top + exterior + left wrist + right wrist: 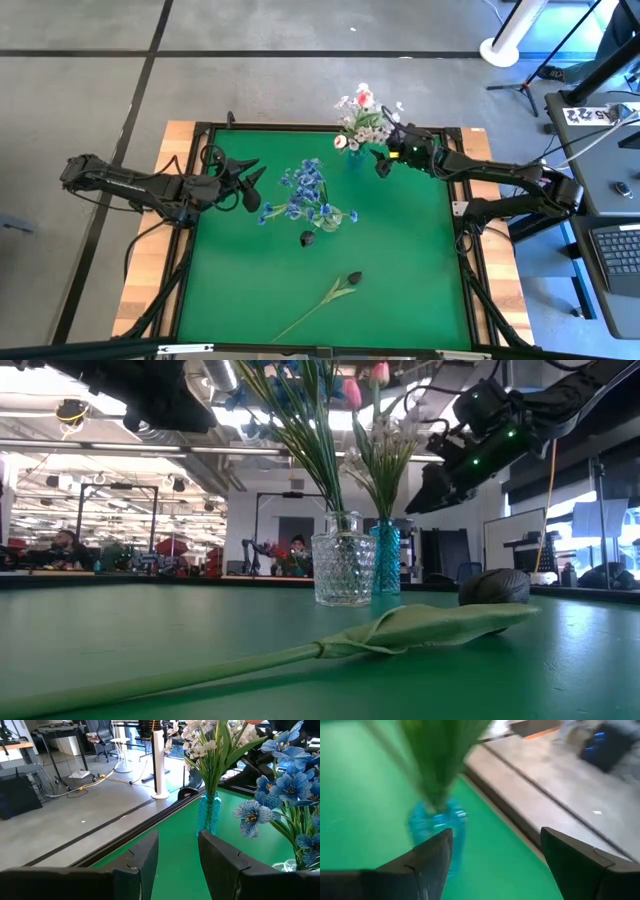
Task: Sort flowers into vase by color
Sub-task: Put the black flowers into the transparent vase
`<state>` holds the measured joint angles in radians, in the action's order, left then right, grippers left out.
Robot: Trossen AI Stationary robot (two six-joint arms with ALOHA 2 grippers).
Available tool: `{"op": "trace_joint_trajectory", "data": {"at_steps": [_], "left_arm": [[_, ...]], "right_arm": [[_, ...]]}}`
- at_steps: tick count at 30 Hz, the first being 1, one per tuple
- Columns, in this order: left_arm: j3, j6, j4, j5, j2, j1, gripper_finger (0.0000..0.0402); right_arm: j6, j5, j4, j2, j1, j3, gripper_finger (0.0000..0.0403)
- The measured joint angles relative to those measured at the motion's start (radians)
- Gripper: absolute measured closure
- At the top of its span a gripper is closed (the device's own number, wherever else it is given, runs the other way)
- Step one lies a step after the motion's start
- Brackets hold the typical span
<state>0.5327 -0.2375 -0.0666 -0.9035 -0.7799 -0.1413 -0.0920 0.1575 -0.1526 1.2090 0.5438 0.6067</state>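
A blue glass vase [356, 156] at the table's far edge holds white blossom sprays [368, 122] and pink tulips [352, 392]. A clear cut-glass vase [342, 570] nearer the middle holds blue blossom sprays [308, 190]. One near-black tulip [352, 279] lies flat on the mat toward the near edge, and its stalk [305, 318] points near-left. Another dark tulip head [307, 238] shows beside the blue sprays. My right gripper [495, 865] is open, just right of the blue vase [437, 827]. My left gripper [250, 180] is open, left of the blue sprays.
The green mat [400, 270] has a raised black frame [455, 130] around it. Bare mat lies to the right and near-left of the lying tulip. In the low view its leaf [420, 625] and head [495, 586] fill the foreground. People sit far off in the room [65, 545].
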Motion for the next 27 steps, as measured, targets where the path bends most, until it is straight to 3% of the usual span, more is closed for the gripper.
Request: {"op": "trace_joint_trajectory", "data": {"at_steps": [3,8,14,19,22,27], "left_arm": [[0.0,0.0,0.0,0.0,0.0,0.0,0.0266],[0.0,0.0,0.0,0.0,0.0,0.0,0.0266],[0.0,-0.015,0.0,0.006,0.0,0.0,0.0266],[0.0,-0.022,0.0,0.012,0.0,0.0,0.0266],[0.0,-0.045,-0.004,0.083,0.0,0.0,0.0266],[0.0,-0.101,-0.051,0.32,0.0,-0.001,0.0266]], "right_arm": [[-0.016,0.061,0.0,-0.023,0.0,0.0,0.0104],[-0.022,0.069,0.021,-0.079,0.0,0.0,0.0104],[-0.02,0.176,0.309,-0.215,-0.001,0.069,0.0104],[0.015,0.136,0.434,-0.361,-0.001,0.089,0.0104],[0.059,0.081,0.488,-0.443,-0.001,0.09,0.0104],[0.136,-0.068,0.562,-0.53,-0.001,0.09,0.0104]]}}
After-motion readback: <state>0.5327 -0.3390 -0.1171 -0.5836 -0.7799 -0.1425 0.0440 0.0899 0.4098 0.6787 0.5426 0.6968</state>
